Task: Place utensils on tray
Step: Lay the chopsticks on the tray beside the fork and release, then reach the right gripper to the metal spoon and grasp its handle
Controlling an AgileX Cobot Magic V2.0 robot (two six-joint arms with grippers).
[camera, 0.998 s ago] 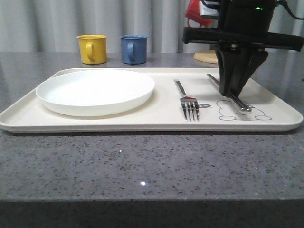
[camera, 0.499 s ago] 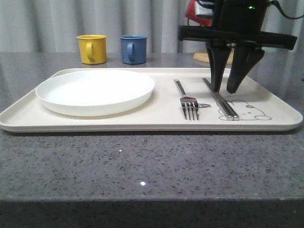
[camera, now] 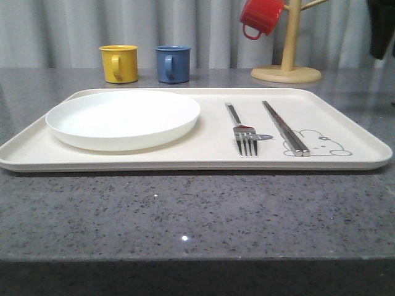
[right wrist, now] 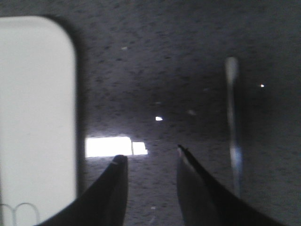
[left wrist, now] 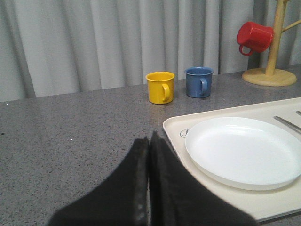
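While the cream tray [camera: 203, 157] sat flat on the grey stone counter [camera: 185, 222], the fork [camera: 242, 131] and the pair of chopsticks [camera: 284, 128] lay side by side on its right half, apart from each other and apart from the white plate [camera: 123, 117] on its left half. The chopsticks' near ends just touched the rabbit drawing [camera: 321, 143].

The right claw [right wrist: 149, 162] hung over bare counter, its two fingers apart with a narrow gap and nothing between them. A rounded corner of the tray [right wrist: 37, 103] lay just beside one finger, and a slim, blurred metal piece [right wrist: 233, 127], too unclear to name, lay on the counter beside the other.

The left claw [left wrist: 149, 146] had its fingers pressed together, empty, above open counter near the tray's edge [left wrist: 174, 136], with the plate [left wrist: 244, 150] close beyond it. Farther off stood a yellow mug [camera: 120, 63] and a blue mug [camera: 173, 63], and a red mug [camera: 261, 17] hung on a wooden stand [camera: 287, 65].
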